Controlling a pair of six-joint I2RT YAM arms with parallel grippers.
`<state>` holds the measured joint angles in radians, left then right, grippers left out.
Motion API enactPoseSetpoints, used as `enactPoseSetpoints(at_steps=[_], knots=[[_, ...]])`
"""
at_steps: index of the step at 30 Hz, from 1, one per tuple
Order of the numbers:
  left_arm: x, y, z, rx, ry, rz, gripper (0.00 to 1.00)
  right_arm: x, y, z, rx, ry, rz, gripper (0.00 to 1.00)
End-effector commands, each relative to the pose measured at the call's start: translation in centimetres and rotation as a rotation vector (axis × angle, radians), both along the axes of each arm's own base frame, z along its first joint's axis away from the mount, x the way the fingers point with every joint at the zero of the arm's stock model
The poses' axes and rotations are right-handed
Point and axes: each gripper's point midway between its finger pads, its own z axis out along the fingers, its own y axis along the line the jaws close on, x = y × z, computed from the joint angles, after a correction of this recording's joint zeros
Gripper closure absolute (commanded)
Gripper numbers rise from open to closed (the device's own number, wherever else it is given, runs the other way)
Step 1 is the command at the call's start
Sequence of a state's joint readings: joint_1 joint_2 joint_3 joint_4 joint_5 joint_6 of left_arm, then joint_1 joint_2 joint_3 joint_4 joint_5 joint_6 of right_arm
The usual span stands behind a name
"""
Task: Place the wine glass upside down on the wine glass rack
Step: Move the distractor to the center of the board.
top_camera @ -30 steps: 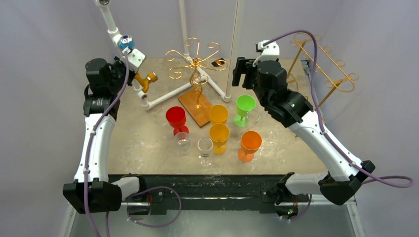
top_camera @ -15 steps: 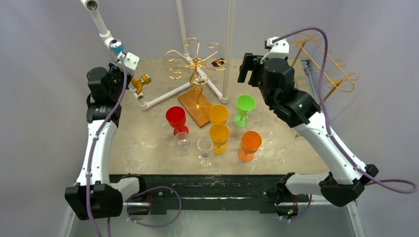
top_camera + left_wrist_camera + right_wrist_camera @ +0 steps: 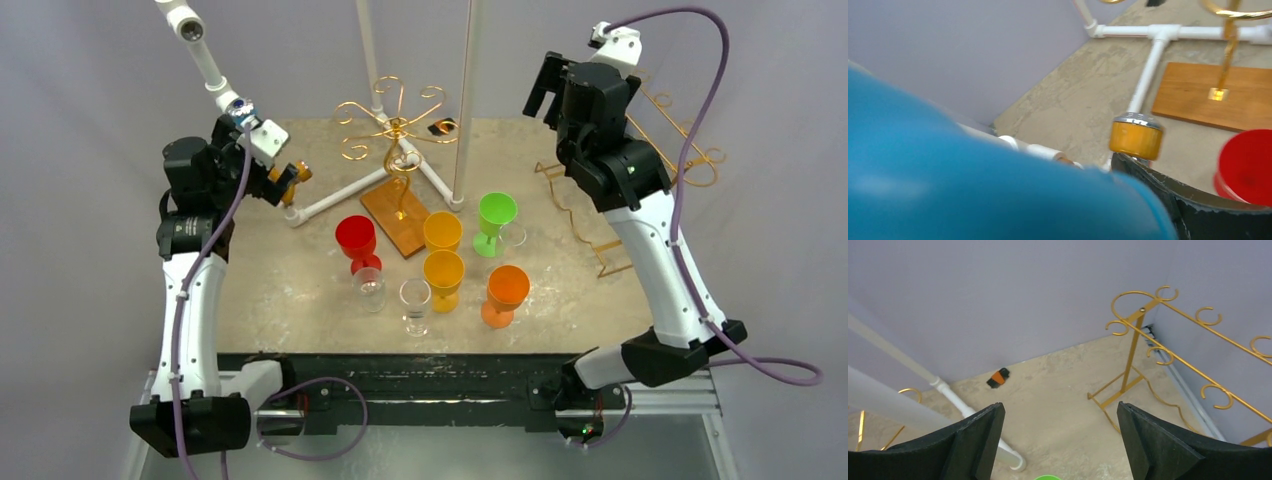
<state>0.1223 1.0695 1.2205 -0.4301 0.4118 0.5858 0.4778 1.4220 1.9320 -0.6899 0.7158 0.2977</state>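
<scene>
Several wine glasses stand upright mid-table: red (image 3: 356, 240), two yellow (image 3: 442, 230) (image 3: 443, 271), green (image 3: 496, 214), orange (image 3: 506, 291) and clear ones (image 3: 414, 303). The gold wine glass rack (image 3: 393, 126) rises from a wooden base (image 3: 395, 218) behind them, with nothing hanging on it. My right gripper (image 3: 545, 85) is raised at the back right, open and empty (image 3: 1059, 407). My left gripper (image 3: 283, 180) is at the back left beside an amber cylinder (image 3: 1136, 138). A blue blur (image 3: 973, 185) hides most of it, and only one finger (image 3: 1208, 210) shows.
A second gold rack (image 3: 683, 152) (image 3: 1133, 355) stands at the right edge by the wall. White pipes (image 3: 340, 197) cross the back of the table, with two upright poles (image 3: 464, 100). A small black and orange item (image 3: 997, 377) lies at the back.
My right arm has lifted and swung back to the right, uncovering the second rack's foot. My left arm has shifted slightly toward the front, and the white pipe above it moved with it.
</scene>
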Motion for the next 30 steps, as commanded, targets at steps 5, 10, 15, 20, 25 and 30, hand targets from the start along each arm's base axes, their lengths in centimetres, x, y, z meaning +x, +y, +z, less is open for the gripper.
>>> enactPoseSetpoints(at_steps=[5, 10, 15, 20, 25, 30], knots=[[-6.8, -8.7, -2.5, -0.337, 0.378, -0.372, 0.00, 0.7, -7.2, -0.6, -0.006, 0.052, -0.230, 0.06], [-4.9, -7.6, -3.3, -0.324, 0.361, -0.299, 0.00, 1.7, -6.9, -3.9, 0.000, 0.117, -0.208, 0.07], [-5.8, -8.5, -3.3, -0.337, 0.379, -0.367, 0.01, 1.4, -9.6, -4.9, -0.008, 0.130, -0.279, 0.06], [-7.0, -9.8, -1.7, -0.384, 0.370, -0.447, 0.00, 2.0, -11.4, -4.2, -0.008, 0.127, -0.313, 0.06], [-7.6, -10.5, 0.2, -0.470, 0.374, -0.446, 0.03, 2.9, -11.8, -4.3, -0.012, 0.133, -0.334, 0.06], [-8.9, -11.0, 0.4, -0.496, 0.376, -0.465, 0.10, 3.8, -12.0, -4.3, -0.011, 0.136, -0.337, 0.07]])
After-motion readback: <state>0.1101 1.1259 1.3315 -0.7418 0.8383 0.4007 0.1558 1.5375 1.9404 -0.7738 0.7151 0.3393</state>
